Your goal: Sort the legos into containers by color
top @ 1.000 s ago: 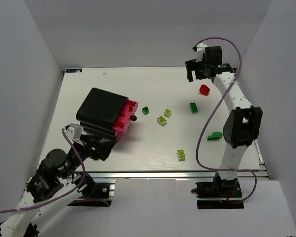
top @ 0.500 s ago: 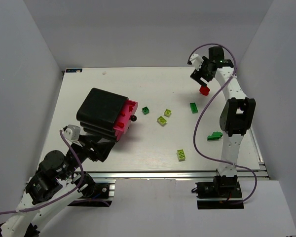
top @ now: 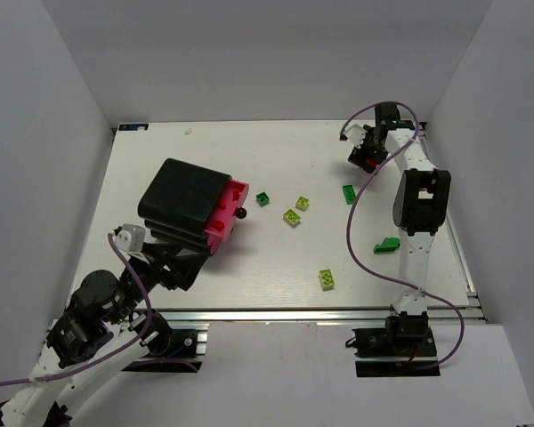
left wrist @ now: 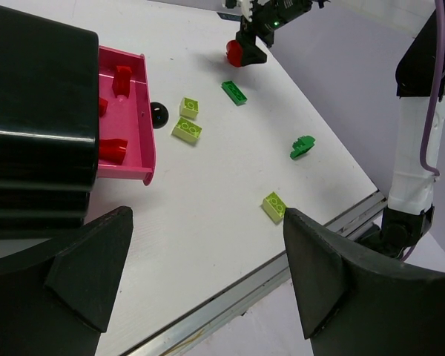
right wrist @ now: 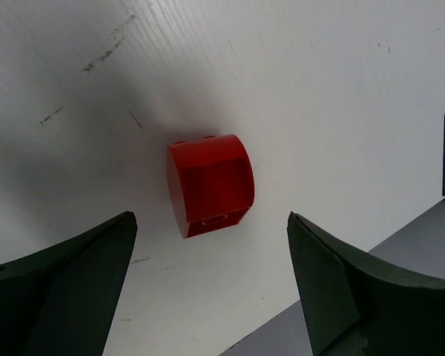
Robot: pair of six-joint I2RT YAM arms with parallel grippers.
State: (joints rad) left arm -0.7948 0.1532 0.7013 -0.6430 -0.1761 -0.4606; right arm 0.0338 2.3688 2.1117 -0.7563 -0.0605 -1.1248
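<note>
My right gripper (top: 365, 153) hangs open over a red lego (right wrist: 211, 182) at the table's far right; the lego lies between and just ahead of the fingertips, untouched. My left gripper (left wrist: 208, 213) stands open and empty near the front edge, beside the black cabinet (top: 182, 200). Its top pink drawer (left wrist: 144, 111) is pulled out with red legos (left wrist: 122, 78) inside. Loose on the table lie dark green legos (top: 262, 198) (top: 349, 193) (top: 388, 244) and lime legos (top: 302, 203) (top: 291, 216) (top: 326, 279).
The drawer's black knob (top: 241, 213) points toward the middle of the table. White walls stand on three sides, and a metal rail (top: 338, 311) runs along the front edge. The right arm's upright links (top: 416, 213) stand by the right edge.
My right gripper has swung down and toward the red lego and now straddles it. The left arm has hardly moved.
</note>
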